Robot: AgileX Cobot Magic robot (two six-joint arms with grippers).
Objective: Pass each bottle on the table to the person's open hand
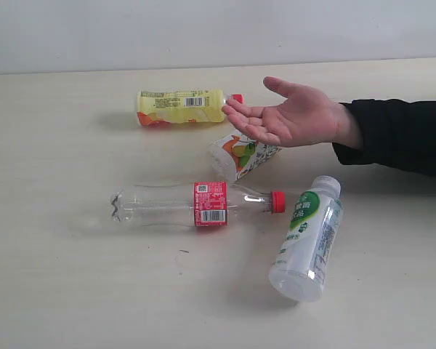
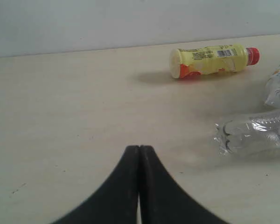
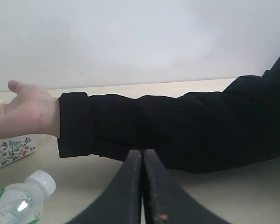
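Four bottles lie flat on the pale bench (image 1: pixel 58 276). Upper centre-left, the yellow bottle (image 1: pixel 182 107) shows a barcode; below it the red-label bottle (image 1: pixel 196 204) shows one too, its print too small to read. The fruit-print bottle (image 1: pixel 241 155) is partly hidden by the open hand (image 1: pixel 291 116) at centre right; the white-green bottle (image 1: pixel 309 236) lies lower right. The left claw (image 2: pixel 139 154) and the right claw (image 3: pixel 142 156) are pressed closed, empty.

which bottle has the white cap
The clear bottle with the white-green label; the yellow bottle and the red-label bottle have red caps, the fruit-print bottle shows none.
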